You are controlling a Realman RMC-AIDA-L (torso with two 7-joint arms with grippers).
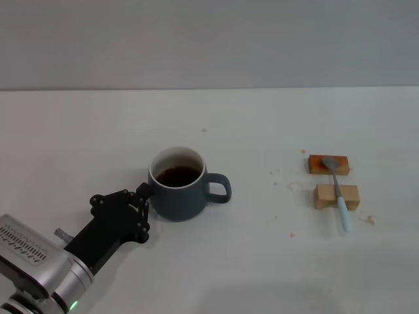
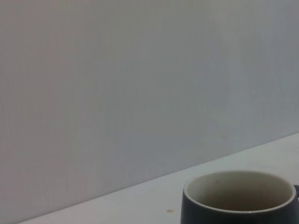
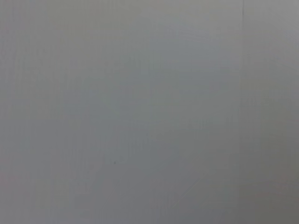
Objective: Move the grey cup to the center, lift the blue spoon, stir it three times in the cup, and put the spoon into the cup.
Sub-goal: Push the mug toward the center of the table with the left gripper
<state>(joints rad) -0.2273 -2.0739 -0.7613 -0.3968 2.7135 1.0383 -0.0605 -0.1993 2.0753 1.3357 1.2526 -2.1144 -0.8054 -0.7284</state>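
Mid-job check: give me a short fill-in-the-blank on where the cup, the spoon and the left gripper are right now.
1. The grey cup holds a dark ____.
2. The blue spoon lies across two wooden ____.
3. The cup's handle points toward the robot's ____ side.
4. The left gripper sits at the cup's wall on the side ____ the handle.

Missing words: liquid; blocks; right; opposite

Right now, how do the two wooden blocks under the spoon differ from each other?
The far wooden block is darker, reddish brown; the near wooden block is pale tan. The far wooden block carries the blue spoon at its metal bowl, the near wooden block carries its light-blue handle. Both are small, rectangular and lie flat on the table.
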